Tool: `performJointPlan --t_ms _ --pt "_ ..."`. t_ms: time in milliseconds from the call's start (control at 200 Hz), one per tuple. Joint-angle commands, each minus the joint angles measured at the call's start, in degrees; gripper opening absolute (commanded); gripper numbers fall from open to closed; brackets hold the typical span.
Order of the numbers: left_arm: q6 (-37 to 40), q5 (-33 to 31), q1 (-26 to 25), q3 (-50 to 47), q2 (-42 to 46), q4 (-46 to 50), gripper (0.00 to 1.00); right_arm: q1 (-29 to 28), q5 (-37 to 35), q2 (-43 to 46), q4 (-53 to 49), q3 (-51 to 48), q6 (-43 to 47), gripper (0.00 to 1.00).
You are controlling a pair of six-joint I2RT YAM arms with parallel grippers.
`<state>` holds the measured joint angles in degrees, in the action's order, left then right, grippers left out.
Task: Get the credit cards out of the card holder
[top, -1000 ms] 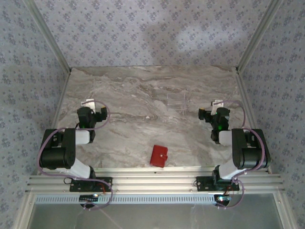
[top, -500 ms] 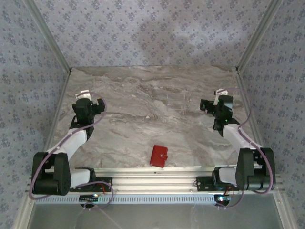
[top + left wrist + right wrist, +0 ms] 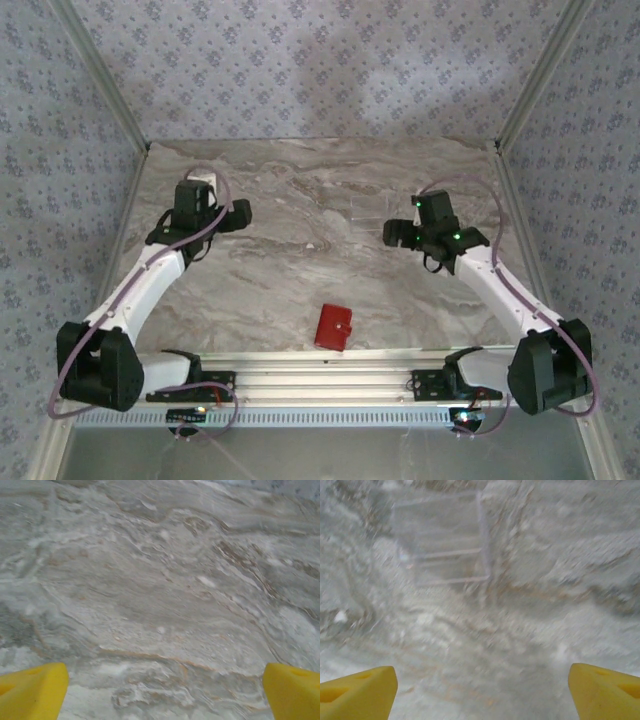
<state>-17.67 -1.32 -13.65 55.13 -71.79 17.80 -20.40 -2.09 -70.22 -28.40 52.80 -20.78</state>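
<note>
The red card holder [image 3: 333, 327] lies shut on the table [image 3: 290, 270], close to its near edge and between the two arm bases. No credit cards can be seen, and they are judged to be inside it. The left arm [image 3: 150, 275] and the right arm [image 3: 500, 285] are stretched out over the middle of the table, well apart from the card holder, the right one near a clear plastic stand [image 3: 370, 212]. In the left wrist view the left jaws are shown wide apart over bare marble. In the right wrist view the right jaws are likewise spread, with nothing between them and the stand blurred ahead. The step in hand is judged to be the approach, with nothing gripped yet. The next move calls for the jaws to be brought toward the near edge and lowered onto the card holder, one pair to pin it and the other to undo the tab and fold it open.
</note>
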Motion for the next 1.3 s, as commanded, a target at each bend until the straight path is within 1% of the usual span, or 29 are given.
performJointPlan --t_ms 0,80,130,215,245,295,365,475,505,590,700,775,974,1194,1294 --pt "0.24 3.49 -0.39 5.37 -1.61 11.45 1.0 -4.57 -0.19 -0.27 -11.83 1.9 -9.85 0.89" --pt "1.02 3.54 -0.41 7.71 -2.44 14.87 0.99 -9.31 0.05 -1.13 -13.37 1.85 -14.83 0.88" --pt "1.66 3.52 -0.33 9.51 -3.01 17.19 0.99 -12.77 -0.2 -2.02 -14.25 2.02 -19.44 0.88" --pt "3.02 3.27 -0.32 12.56 -4.21 20.64 0.99 -18.75 -2.13 -4.36 -16.28 2.74 -26.4 0.89" --pt "3.08 2.4 -0.32 13.72 -4.76 23.58 0.99 -20.74 -2.45 -5.45 -16.66 2.99 -28.86 0.89" --pt "3.46 1.18 0.0 15.26 -5.49 26.18 0.99 -23.9 -2.95 -7.33 -17.06 3.53 -32.02 0.91" --pt "4.54 1.23 0.67 15.72 -5.74 27.44 1.0 -28.38 -4.27 -10.13 -17.41 4.55 -36.08 0.94" --pt "6.31 1.32 1.51 15.46 -5.29 27.98 0.99 -33.03 -4.74 -15.0 -18.28 6.94 -40.09 0.98" --pt "6.92 1.23 1.61 15.23 -5.05 27.92 0.99 -33.73 -5.2 -16.51 -19.38 8.13 -40.69 1.0" --pt "8.7 0.41 2.16 14.17 -3.77 27.61 1.0 -35.42 -6.47 -19.71 -21.91 10.4 -42.62 1.0" --pt "9.54 -2.45 2.66 11.29 -1.53 25.61 1.0 -37.17 -5.24 -22.55 -20.85 10.83 -44.74 1.0" --pt "8.99 -2.18 2.93 9.74 -0.41 24.66 1.0 -38.22 -4.39 -24.79 -20.25 11.5 -45.52 1.0" --pt "8.97 -2.11 2.93 9.05 1.07 24.63 0.99 -39.62 1.0 -30.47 -16.9 11.99 -45.4 1.0" --pt "8.99 -2.13 2.93 8.76 2.0 24.65 1.0 -39.92 6.25 -32.85 -12.83 9.52 -45.07 0.99" --pt "8.93 -2.28 2.93 8.76 2.29 24.64 1.0 -39.85 6.76 -33.42 -12.47 9.5 -44.97 0.97"
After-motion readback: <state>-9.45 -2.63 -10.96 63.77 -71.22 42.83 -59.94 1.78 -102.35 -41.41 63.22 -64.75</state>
